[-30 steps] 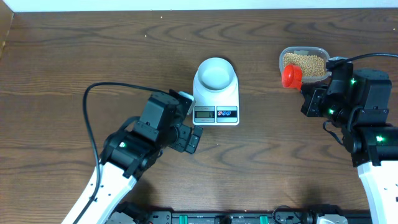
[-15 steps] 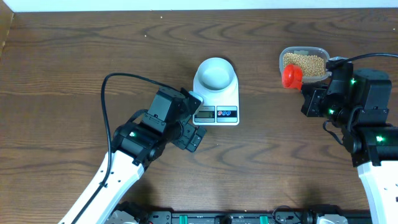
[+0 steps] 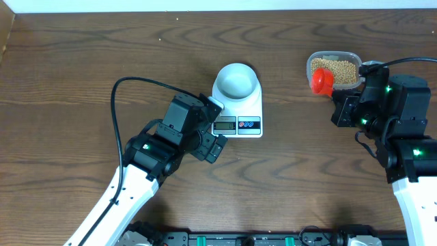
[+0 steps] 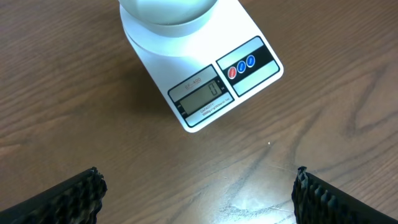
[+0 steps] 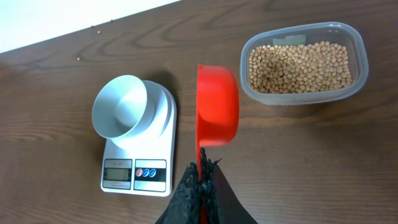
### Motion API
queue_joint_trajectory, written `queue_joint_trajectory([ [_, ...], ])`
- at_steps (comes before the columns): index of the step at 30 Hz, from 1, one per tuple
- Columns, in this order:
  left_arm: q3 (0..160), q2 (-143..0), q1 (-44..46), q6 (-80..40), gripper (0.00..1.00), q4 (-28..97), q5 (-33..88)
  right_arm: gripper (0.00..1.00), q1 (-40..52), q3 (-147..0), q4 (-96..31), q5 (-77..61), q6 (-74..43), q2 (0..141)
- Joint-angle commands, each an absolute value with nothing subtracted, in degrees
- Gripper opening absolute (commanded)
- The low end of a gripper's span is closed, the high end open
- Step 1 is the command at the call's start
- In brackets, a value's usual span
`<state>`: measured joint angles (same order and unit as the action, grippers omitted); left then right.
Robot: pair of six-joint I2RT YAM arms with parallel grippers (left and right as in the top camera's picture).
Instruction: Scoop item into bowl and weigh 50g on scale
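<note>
The white scale (image 3: 237,116) stands mid-table with the empty pale bowl (image 3: 237,80) on its far end. Both also show in the left wrist view, scale (image 4: 205,87) and bowl (image 4: 168,9). Tan beans (image 3: 334,70) fill a clear tub (image 3: 308,65) at the back right. My right gripper (image 3: 337,102) is shut on the handle of a red scoop (image 3: 320,83), held just left of the tub. In the right wrist view the scoop (image 5: 217,106) is tilted on edge with no beans showing in it. My left gripper (image 4: 199,199) is open and empty, just short of the scale's display end.
The scale's display (image 4: 200,92) and three round buttons (image 4: 241,65) face my left gripper. A few stray beans (image 5: 93,28) lie near the table's far edge. The left arm's black cable (image 3: 119,109) loops over the table's left half.
My left arm has moved only slightly, keeping its open gripper close to the scale's display end. The right arm and scoop have not moved.
</note>
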<state>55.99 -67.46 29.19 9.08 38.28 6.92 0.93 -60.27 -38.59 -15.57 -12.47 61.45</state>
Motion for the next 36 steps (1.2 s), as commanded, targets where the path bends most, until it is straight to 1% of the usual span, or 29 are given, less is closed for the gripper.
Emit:
queue_joint_trajectory([
  [1, 56.58, -67.83, 29.06, 9.87, 0.98, 38.04, 5.52, 0.01, 0.32, -61.08, -38.37, -15.09, -11.46, 61.08],
  [36, 56.58, -67.83, 29.06, 9.85, 0.98, 38.04, 5.52, 0.01, 0.32, -61.08, -38.33, -11.75, -10.13, 61.08],
])
